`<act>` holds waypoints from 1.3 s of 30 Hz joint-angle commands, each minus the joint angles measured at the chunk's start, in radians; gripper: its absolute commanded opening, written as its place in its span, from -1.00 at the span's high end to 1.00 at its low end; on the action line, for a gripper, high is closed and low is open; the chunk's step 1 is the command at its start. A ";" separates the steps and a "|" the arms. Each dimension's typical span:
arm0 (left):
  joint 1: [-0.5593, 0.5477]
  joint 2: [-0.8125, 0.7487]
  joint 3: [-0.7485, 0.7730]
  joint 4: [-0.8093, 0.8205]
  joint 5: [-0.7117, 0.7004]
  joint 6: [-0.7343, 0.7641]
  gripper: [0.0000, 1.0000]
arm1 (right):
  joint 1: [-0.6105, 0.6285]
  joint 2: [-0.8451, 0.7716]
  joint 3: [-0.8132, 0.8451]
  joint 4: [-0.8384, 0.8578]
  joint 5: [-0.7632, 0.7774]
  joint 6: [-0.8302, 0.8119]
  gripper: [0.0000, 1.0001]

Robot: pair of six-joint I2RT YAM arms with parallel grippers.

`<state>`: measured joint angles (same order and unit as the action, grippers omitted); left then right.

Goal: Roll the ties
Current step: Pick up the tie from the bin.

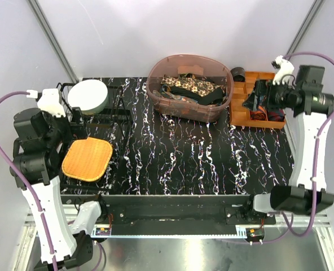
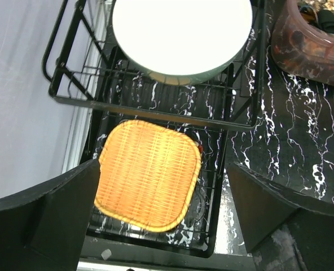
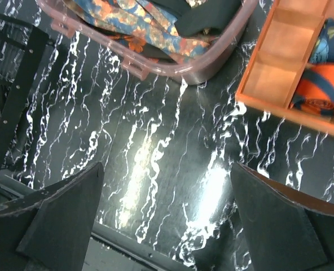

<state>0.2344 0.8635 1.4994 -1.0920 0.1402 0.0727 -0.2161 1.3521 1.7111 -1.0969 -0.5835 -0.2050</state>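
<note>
Several patterned ties (image 1: 192, 89) lie heaped in a translucent pinkish tub (image 1: 172, 106) at the back middle of the table; the right wrist view shows blue and orange floral ties (image 3: 134, 21) behind the tub wall (image 3: 212, 56). Rolled ties (image 3: 319, 90) sit in an orange wooden divider tray (image 1: 240, 113) to the tub's right. My right gripper (image 1: 258, 97) hovers in front of that tray, open with only black marbled tabletop between its fingers (image 3: 167, 166). My left gripper (image 1: 58, 138) hangs open at the far left above a woven mat (image 2: 149, 172), holding nothing (image 2: 162, 169).
A black wire rack (image 1: 117, 107) at the back left carries a white bowl (image 1: 89, 96). The orange woven mat (image 1: 87, 160) lies in front of it. A dark rolled tie sits in the divider tray's back left corner. The table's front edge (image 3: 133, 248) is close below the right gripper.
</note>
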 commanded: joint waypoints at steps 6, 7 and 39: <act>-0.003 0.031 0.041 0.167 0.186 0.111 -0.97 | 0.210 0.358 0.533 0.002 0.170 -0.053 -0.99; -0.003 0.025 0.032 0.187 0.232 0.111 -0.97 | 0.242 0.457 0.603 -0.009 0.183 -0.053 -0.99; -0.006 -0.003 -0.219 0.277 0.418 0.095 -0.98 | 0.454 1.292 0.947 0.609 0.395 -0.034 -0.95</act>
<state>0.2325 0.8703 1.2831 -0.8589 0.5499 0.1505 0.2264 2.6274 2.6297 -0.6506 -0.2028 -0.2543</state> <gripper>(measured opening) 0.987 0.982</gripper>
